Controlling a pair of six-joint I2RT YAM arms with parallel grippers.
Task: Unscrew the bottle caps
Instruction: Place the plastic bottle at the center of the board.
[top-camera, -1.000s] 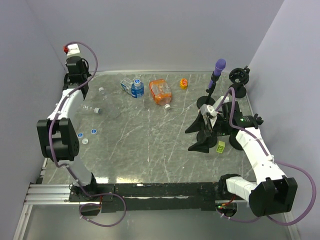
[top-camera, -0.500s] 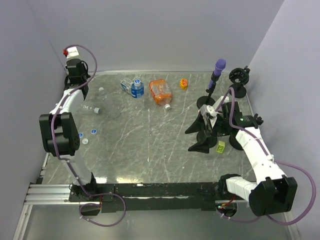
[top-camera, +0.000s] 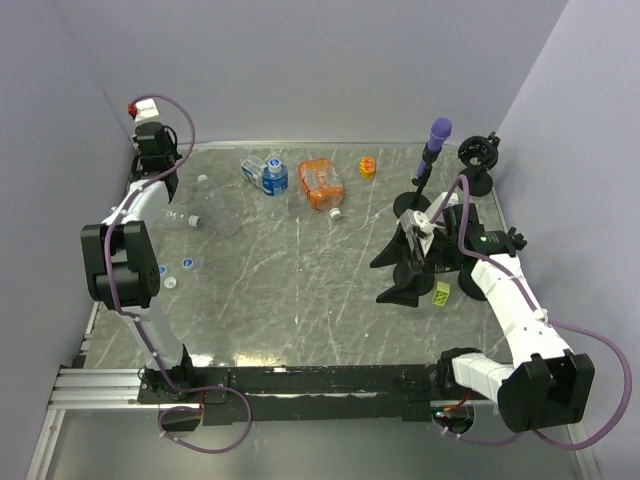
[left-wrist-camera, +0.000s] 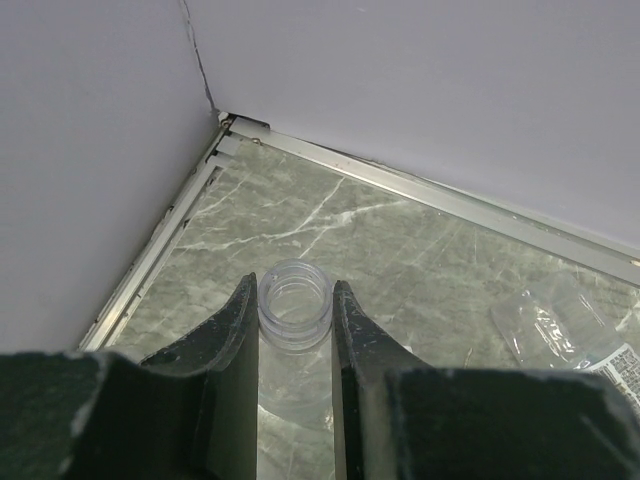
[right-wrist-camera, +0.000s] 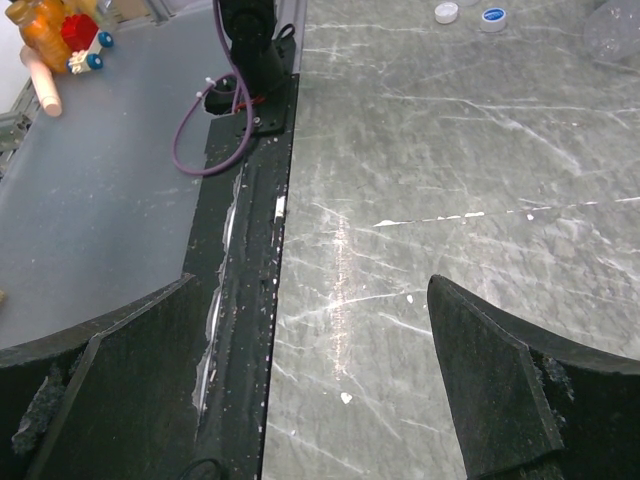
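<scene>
Left arm (top-camera: 138, 205) runs along the left edge of the table (top-camera: 300, 300) into the far left corner, with its wrist high beside the walls (top-camera: 320, 70). Its wrist view shows the left gripper (left-wrist-camera: 295, 284) closed on the neck of a clear bottle (left-wrist-camera: 295, 312); one finger touches each side, and the mouth is open with no cap on it. The overhead view hides this grasp behind the wrist. Right arm (top-camera: 508, 288) is bent over the right side of the table, near the purple-topped black stand (top-camera: 436, 140); the right gripper (right-wrist-camera: 311, 282) is spread wide and holds nothing, with bare table between its fingers. A blue cap (top-camera: 188, 264) and a white cap (top-camera: 171, 283) lie loose, just beside each other near the left edge and well apart from both grippers; the right wrist view also shows them, at its top edge. A second clear bottle (left-wrist-camera: 565, 325) lies on its side near the held one, seen closely only from the left wrist. The table is grey-green with pale marble veining and a metal rim; the plain lilac walls close it in on three sides.
</scene>
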